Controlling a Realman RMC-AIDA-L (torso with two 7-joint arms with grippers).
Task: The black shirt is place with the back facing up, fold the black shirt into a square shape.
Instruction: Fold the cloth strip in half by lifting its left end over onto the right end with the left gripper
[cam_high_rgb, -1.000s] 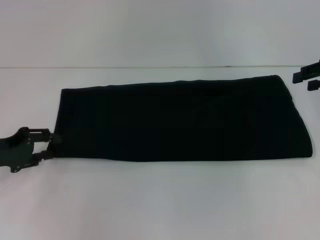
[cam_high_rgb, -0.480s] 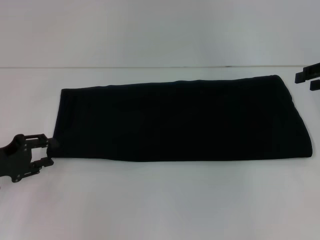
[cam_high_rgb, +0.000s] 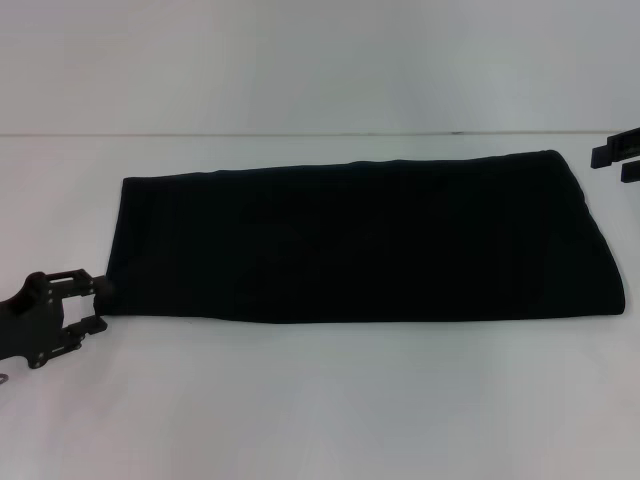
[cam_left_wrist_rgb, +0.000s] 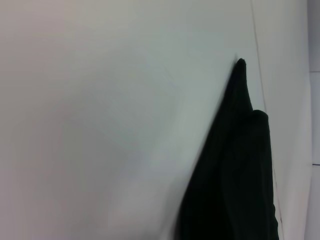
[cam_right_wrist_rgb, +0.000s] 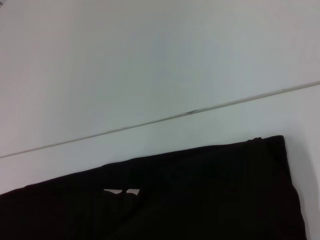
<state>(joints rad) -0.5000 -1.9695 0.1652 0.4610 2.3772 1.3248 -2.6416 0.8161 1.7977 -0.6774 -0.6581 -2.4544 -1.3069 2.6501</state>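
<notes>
The black shirt (cam_high_rgb: 360, 240) lies flat on the white table as a long folded band running left to right. The left wrist view shows its edge (cam_left_wrist_rgb: 235, 175), and the right wrist view shows its far part (cam_right_wrist_rgb: 200, 200). My left gripper (cam_high_rgb: 98, 304) sits low at the shirt's near left corner. It is open, with its upper fingertip (cam_high_rgb: 102, 287) right at the fabric edge and the shirt's near left corner between the fingertips. My right gripper (cam_high_rgb: 618, 161) is open at the far right edge of the head view, just off the shirt's far right corner.
The white table (cam_high_rgb: 320, 400) has bare surface in front of the shirt and to its left. A thin seam (cam_high_rgb: 300, 135) runs across the back where the table meets another white table surface. Small white marks (cam_right_wrist_rgb: 120, 191) show on the fabric.
My left gripper has stayed at the shirt's left corner, moving mainly down a little. The right gripper shifted a little to the right. The shirt has not moved.
</notes>
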